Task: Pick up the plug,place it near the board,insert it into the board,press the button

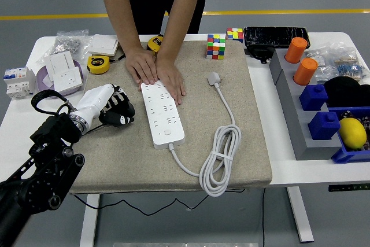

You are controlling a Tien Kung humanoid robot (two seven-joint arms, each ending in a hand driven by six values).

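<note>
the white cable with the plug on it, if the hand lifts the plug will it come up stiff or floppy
Probably floppy: the white cable curves loosely behind the plug. Its tied coil would likely drag and tug back. The plug itself looks small and rigid, likely light.

left arm [34, 183] cut off at edge | board [162, 114] far end perhaps under person's hands [156, 70]

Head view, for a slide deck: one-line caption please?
Robot's left hand is down at the mat beside the power strip a person's hands steady; the plug lies unplugged.
</note>
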